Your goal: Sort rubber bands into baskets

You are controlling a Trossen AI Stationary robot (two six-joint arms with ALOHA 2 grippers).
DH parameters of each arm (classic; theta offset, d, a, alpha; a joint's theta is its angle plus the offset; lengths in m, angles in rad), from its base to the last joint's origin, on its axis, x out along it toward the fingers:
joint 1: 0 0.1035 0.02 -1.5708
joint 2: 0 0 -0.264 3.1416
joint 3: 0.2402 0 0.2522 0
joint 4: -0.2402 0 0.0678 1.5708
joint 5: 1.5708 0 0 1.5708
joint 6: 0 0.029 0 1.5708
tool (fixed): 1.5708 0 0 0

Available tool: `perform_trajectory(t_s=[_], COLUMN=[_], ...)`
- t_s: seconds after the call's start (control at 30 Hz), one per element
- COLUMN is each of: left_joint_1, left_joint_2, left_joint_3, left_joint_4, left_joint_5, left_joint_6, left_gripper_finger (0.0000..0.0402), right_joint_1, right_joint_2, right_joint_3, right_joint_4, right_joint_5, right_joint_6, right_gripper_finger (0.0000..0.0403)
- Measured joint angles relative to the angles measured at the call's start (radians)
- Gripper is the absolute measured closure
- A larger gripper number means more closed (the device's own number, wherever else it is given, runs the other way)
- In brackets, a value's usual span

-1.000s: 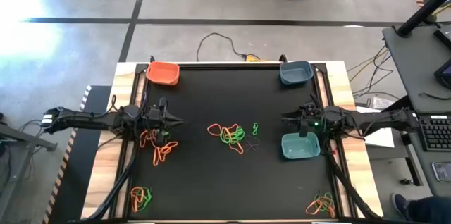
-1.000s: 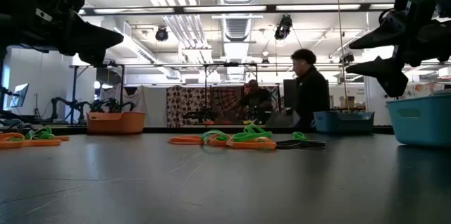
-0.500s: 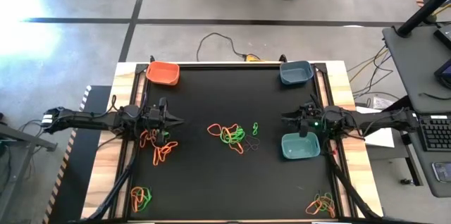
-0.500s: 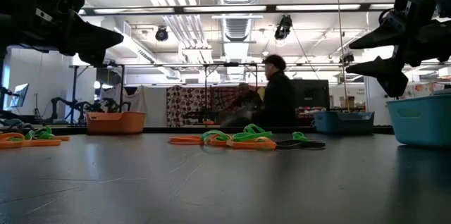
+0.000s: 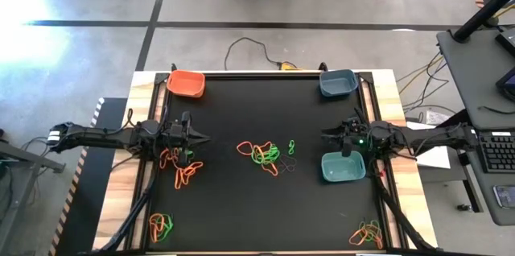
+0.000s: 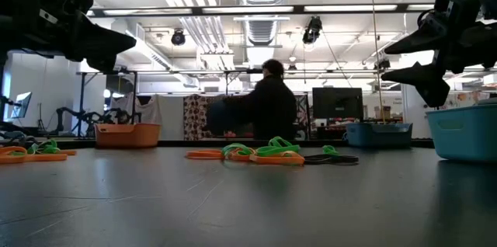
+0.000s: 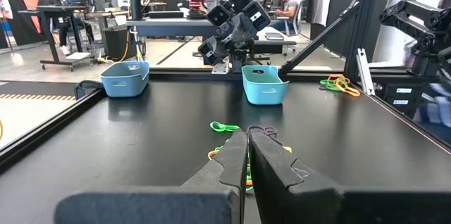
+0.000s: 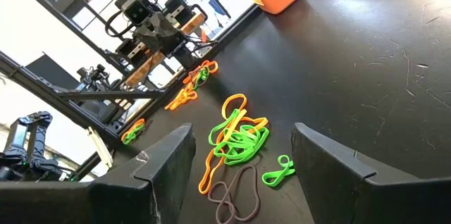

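Observation:
A tangle of orange, green and dark rubber bands [image 5: 264,154] lies at the table's middle; it also shows in the right wrist view [image 8: 236,143]. More bands lie in piles at the left [image 5: 183,167], near left [image 5: 161,225] and near right [image 5: 368,233]. The orange basket [image 5: 187,84] stands far left, the blue basket [image 5: 337,83] far right, the teal basket [image 5: 343,167] at the right. My left gripper [image 5: 208,138] is shut and empty, held above the left pile. My right gripper [image 5: 325,135] is open and empty, above the table just beyond the teal basket.
The black mat [image 5: 265,111] is bare between the piles and baskets. Wooden table edges [image 5: 109,208] run along both sides. A person [image 6: 268,107] walks in the room beyond the table's far edge.
Both arms have kept still. Only the person in the room behind the table has walked across.

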Motion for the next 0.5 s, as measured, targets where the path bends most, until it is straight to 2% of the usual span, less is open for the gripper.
perform_trajectory(t_s=[0.33, 0.43, 0.5], left_joint_1=[0.000, 0.000, 0.000], left_joint_2=[0.000, 0.000, 0.000], left_joint_3=[0.000, 0.000, 0.000], left_joint_4=[0.000, 0.000, 0.000], left_joint_5=[0.000, 0.000, 0.000], left_joint_6=[0.000, 0.000, 0.000], left_gripper_finger=[0.0400, 0.0400, 0.0400], right_joint_1=[0.000, 0.000, 0.003], right_joint_2=[0.000, 0.000, 0.016], right_joint_3=[0.000, 0.000, -0.001], right_joint_4=[0.005, 0.045, 0.092], right_joint_5=[-0.001, -0.045, 0.098], right_joint_6=[0.027, 0.261, 0.425], right_gripper_finger=[0.0179, 0.0179, 0.0179])
